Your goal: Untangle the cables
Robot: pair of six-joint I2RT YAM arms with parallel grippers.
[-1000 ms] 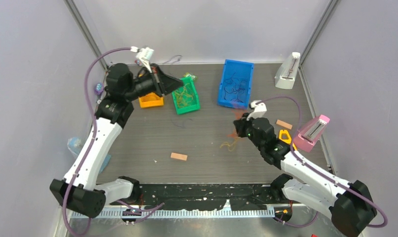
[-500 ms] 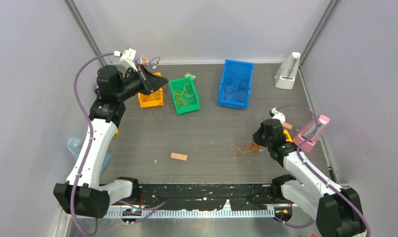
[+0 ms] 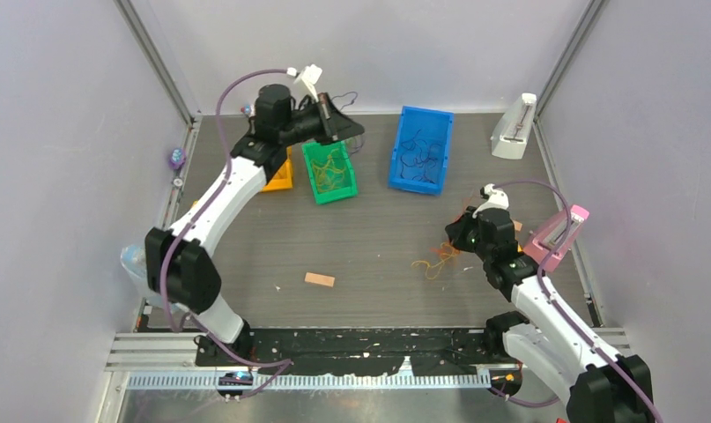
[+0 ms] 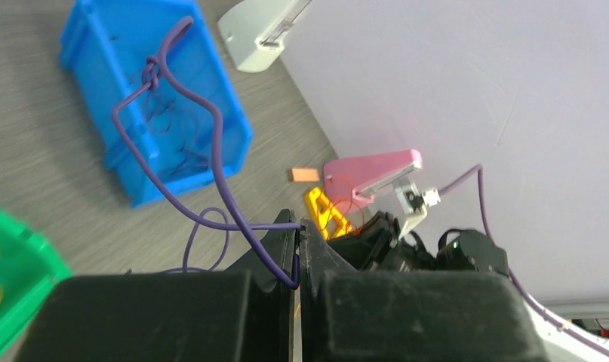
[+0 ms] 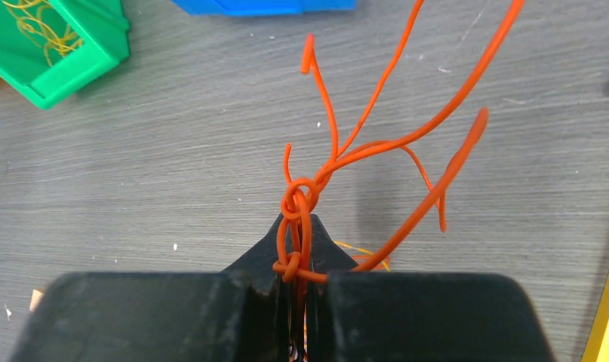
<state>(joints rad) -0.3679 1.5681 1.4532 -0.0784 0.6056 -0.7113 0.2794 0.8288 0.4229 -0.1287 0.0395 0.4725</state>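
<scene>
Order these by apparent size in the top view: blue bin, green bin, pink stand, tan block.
Largest to smallest:
1. blue bin
2. green bin, whose far end is partly covered
3. pink stand, somewhat smaller than the green bin
4. tan block, clearly smallest

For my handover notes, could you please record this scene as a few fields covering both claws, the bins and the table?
Left claw: shut on a thin dark purple cable
Right claw: shut on knotted thin orange-red cables
Green plastic bin: holds yellow cables
Blue plastic bin: holds dark cables
Grey table: yellow-orange cable tangle near the right claw
</scene>
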